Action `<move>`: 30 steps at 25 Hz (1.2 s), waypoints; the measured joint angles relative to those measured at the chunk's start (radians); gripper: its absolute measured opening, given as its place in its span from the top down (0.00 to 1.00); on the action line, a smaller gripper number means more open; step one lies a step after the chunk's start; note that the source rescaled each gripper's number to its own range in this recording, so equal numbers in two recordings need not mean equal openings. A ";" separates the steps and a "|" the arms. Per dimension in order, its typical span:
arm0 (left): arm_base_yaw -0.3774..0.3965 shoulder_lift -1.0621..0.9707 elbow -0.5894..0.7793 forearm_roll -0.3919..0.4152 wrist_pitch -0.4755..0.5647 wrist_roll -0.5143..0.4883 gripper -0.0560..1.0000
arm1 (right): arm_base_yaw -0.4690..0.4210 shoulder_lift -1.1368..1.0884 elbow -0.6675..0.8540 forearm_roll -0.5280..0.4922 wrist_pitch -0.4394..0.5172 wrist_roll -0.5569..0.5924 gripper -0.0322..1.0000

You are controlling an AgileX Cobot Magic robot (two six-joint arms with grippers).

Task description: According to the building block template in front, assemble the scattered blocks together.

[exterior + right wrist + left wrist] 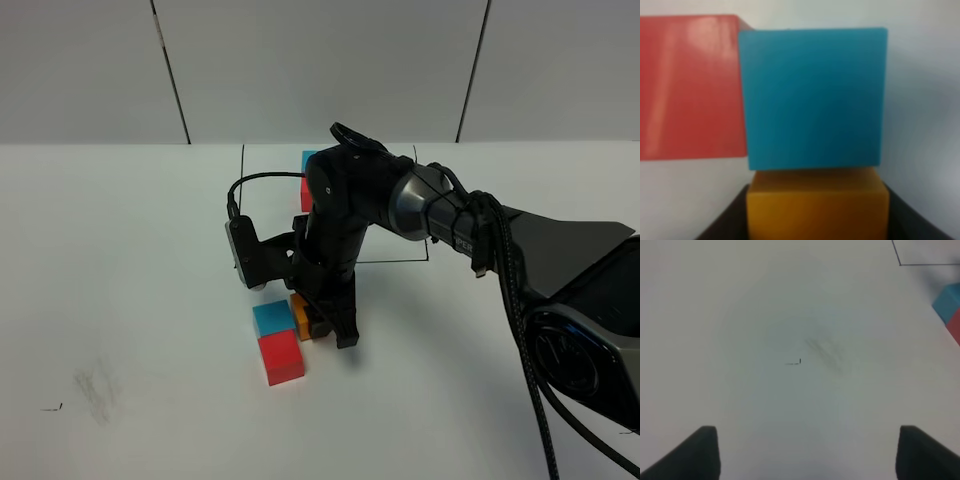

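R fingers (732,222) pinch orange cube (301,316) against blue cube (270,318), prob. copying template (310,160) L-shape.
Red cube (282,358) touches blue, lower centre; template upper centre, behind arm; L fingers (702,452) spread, idle over desk (120,260).

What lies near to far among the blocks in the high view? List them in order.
red cube → blue cube → building block template. The orange cube sits beside the blue one, so it is left out.

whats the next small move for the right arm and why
Probably open the right gripper and back off: the orange block it grips already looks flush against the blue block, with the red block beside the blue, forming an L.
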 joint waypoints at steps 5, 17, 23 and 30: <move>0.000 0.000 0.000 0.000 0.000 0.000 0.40 | 0.000 0.000 0.000 0.003 -0.014 0.000 0.97; 0.000 0.000 0.000 0.000 0.000 0.000 0.40 | 0.000 0.014 -0.001 0.022 -0.015 0.000 0.97; 0.000 0.000 0.000 0.000 0.000 0.000 0.40 | 0.000 0.014 -0.001 0.033 -0.019 -0.001 0.97; 0.000 0.000 0.000 0.000 0.000 0.000 0.40 | 0.000 0.016 -0.002 0.044 -0.016 -0.015 0.97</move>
